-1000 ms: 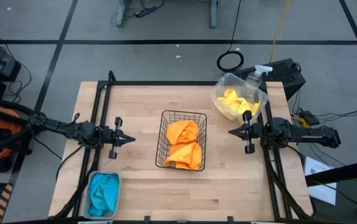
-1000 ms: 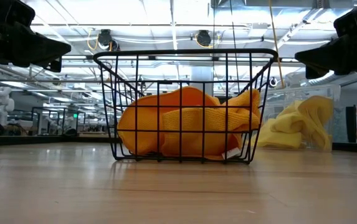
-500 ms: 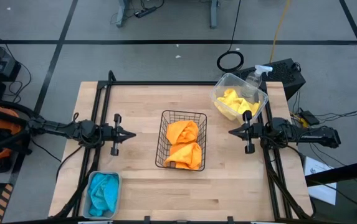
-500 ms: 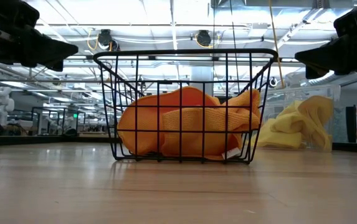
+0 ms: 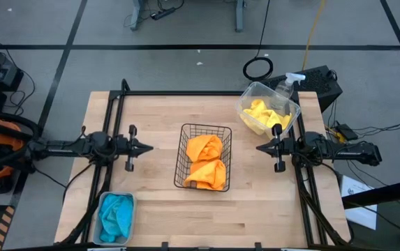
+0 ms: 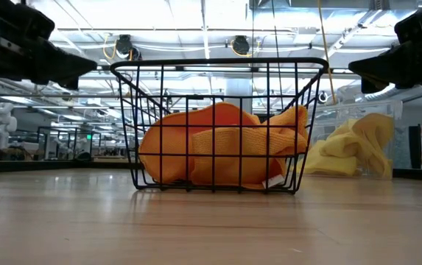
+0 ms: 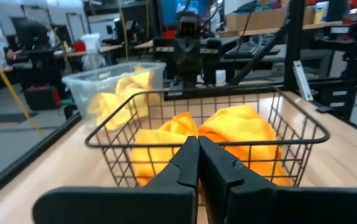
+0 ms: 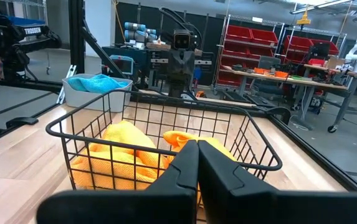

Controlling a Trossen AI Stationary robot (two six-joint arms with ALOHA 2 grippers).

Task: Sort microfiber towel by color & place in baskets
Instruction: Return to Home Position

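sorting looks complete. the orange towels lie in the black wire basket at the centre of the table. the yellow towels are in the clear tub at a corner on the right arm's side, and the teal towels in the grey tray at a corner on the left arm's side. you see no loose cloth. the left gripper and right gripper flank the basket above the table, each with fingers pressed together and holding nothing. by this judgement only parking the arms is left. hard to make out: whether each heap holds two cloths — yellow and teal read as single lumps — and the low view misses the tray.
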